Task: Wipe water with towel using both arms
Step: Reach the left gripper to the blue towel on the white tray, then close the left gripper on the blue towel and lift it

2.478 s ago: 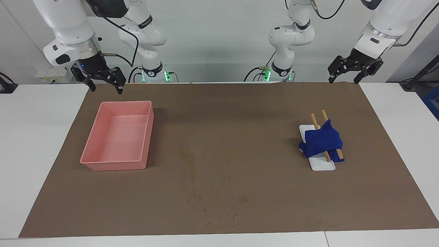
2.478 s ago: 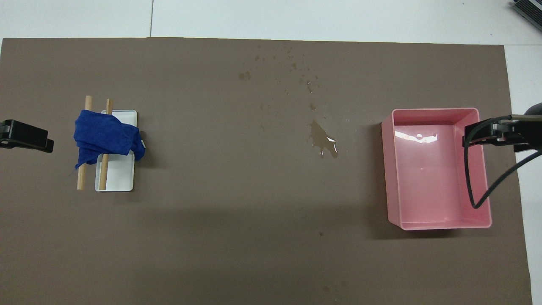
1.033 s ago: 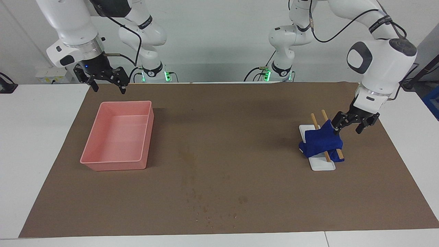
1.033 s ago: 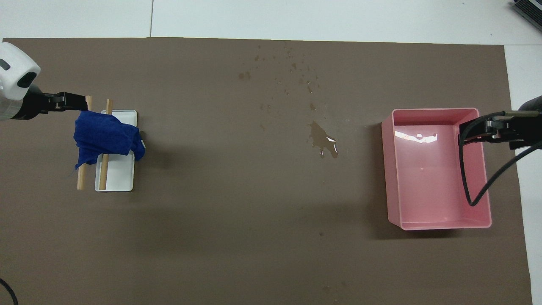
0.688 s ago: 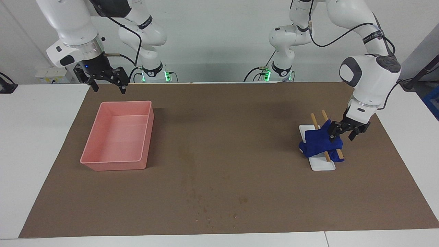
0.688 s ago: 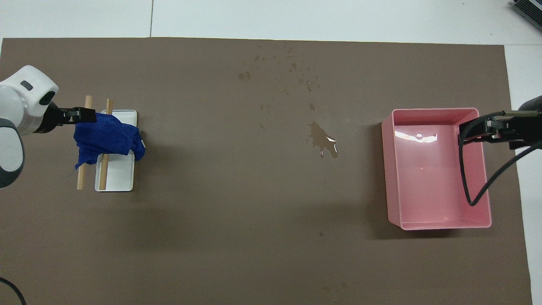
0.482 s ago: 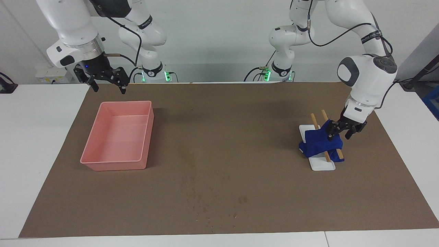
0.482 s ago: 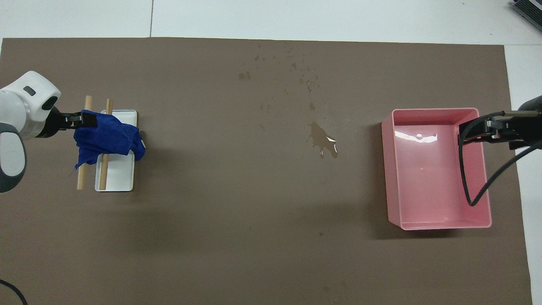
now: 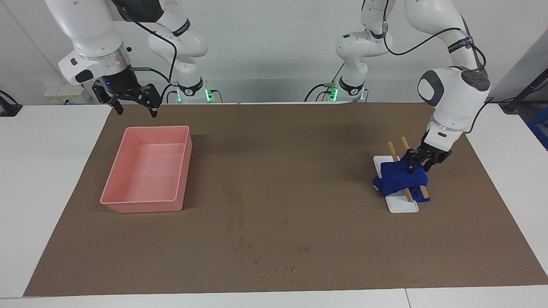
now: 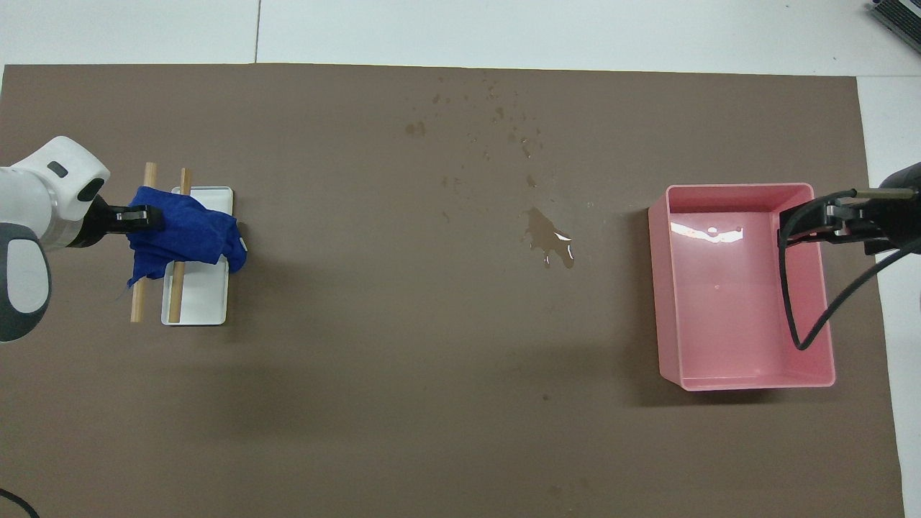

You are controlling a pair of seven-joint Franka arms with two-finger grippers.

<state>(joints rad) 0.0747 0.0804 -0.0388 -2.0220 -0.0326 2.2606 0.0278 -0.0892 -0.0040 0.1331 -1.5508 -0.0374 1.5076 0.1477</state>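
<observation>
A crumpled blue towel (image 9: 400, 177) (image 10: 183, 234) hangs over two wooden rods (image 9: 390, 147) (image 10: 150, 173) that lie across a small white tray (image 9: 404, 207) (image 10: 205, 306) toward the left arm's end of the table. My left gripper (image 9: 418, 164) (image 10: 140, 216) is down at the towel's upper edge and touches the cloth. Water shows as a small puddle (image 10: 550, 241) mid-mat, with scattered damp spots (image 10: 496, 115) (image 9: 265, 261) farther from the robots. My right gripper (image 9: 133, 110) (image 10: 791, 230) hangs open and holds nothing, above the outer side of the pink bin.
A pink rectangular bin (image 9: 145, 205) (image 10: 741, 188) stands toward the right arm's end of the table. A brown mat (image 9: 299, 171) covers most of the white table. A black cable loops from the right wrist over the bin in the overhead view.
My left arm swung in from the table's end and came down onto the towel's upper edge. The right arm shifted slightly at first and has since held still. The towel has not moved.
</observation>
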